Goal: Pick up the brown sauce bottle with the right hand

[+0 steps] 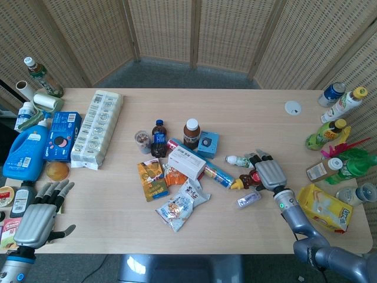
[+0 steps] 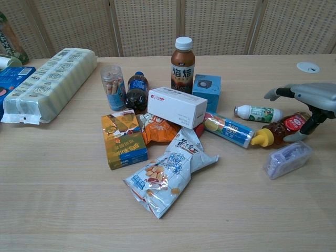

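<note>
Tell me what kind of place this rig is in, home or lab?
Probably a lab or test area staged for picking trials, not a home. A plain wooden table is loaded with mixed groceries such as a brown sauce bottle and a snack bag, and woven folding screens fence it off.
</note>
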`<act>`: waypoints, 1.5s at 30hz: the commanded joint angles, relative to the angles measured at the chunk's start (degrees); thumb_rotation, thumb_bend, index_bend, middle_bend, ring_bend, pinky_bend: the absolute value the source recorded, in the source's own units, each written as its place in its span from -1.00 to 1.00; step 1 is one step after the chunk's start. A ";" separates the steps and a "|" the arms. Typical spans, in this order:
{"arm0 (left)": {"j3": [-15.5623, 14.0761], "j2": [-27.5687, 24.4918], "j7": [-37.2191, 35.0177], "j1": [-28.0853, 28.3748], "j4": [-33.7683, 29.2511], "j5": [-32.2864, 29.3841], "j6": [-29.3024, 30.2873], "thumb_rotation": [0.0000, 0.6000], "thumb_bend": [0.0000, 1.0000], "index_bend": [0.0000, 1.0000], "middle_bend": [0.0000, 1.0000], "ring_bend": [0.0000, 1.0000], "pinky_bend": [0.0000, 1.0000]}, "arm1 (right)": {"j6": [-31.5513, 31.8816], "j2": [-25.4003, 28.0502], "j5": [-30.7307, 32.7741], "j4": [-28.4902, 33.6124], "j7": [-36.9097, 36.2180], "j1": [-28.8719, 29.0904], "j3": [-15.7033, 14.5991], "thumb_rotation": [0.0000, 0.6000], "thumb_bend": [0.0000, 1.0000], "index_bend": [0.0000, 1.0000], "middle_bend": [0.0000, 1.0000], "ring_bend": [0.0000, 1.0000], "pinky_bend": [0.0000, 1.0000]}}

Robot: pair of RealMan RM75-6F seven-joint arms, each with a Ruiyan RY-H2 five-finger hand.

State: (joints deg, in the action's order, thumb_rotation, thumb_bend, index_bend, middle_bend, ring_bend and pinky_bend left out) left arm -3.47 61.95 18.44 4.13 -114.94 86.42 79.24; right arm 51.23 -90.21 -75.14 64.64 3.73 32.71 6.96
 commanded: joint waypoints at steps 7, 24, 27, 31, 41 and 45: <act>-0.15 -0.22 0.55 -0.12 -0.42 -0.05 0.30 1.00 -0.56 -0.86 -0.95 -1.00 -1.00 | -1.14 -2.74 0.57 -4.52 -1.85 0.14 -0.67 1.00 -0.92 -0.48 -0.43 -1.00 -0.66; -0.87 -1.04 -0.52 -1.01 -0.52 0.59 1.45 1.00 -0.56 -0.86 -0.95 -1.00 -1.00 | -0.37 -5.58 1.58 -10.87 -7.16 -0.08 1.16 1.00 -0.79 0.58 1.00 0.37 0.57; -0.84 -1.08 -0.84 -1.02 -0.37 0.68 1.50 1.00 -0.56 -0.86 -0.95 -1.00 -1.00 | 1.36 -3.87 1.81 -8.66 -7.21 -0.71 1.96 1.00 -0.79 0.60 1.00 0.45 0.61; -0.79 -0.97 -1.08 -0.88 -0.19 0.86 1.32 1.00 -0.56 -0.86 -0.95 -1.00 -1.00 | 3.95 -0.73 2.11 -3.93 -6.76 -1.67 3.06 1.00 -0.79 0.60 1.00 0.47 0.62; -0.69 -0.54 -1.81 -0.66 0.52 0.99 1.02 1.00 -0.56 -0.86 -0.95 -1.00 -1.00 | 10.26 9.64 2.89 12.22 -2.89 -4.04 5.85 1.00 -0.79 0.61 1.00 0.48 0.62; -0.77 -0.61 -2.13 -0.77 0.61 1.40 1.30 1.00 -0.56 -0.86 -0.95 -1.00 -1.00 | 12.65 13.73 3.11 18.97 -1.48 -4.68 7.35 1.00 -0.80 0.60 1.00 0.48 0.62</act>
State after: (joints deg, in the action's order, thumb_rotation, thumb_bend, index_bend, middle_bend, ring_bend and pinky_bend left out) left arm -4.22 61.35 16.34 3.37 -114.34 87.81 80.52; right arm 61.86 -79.36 -72.30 79.94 0.90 28.77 13.01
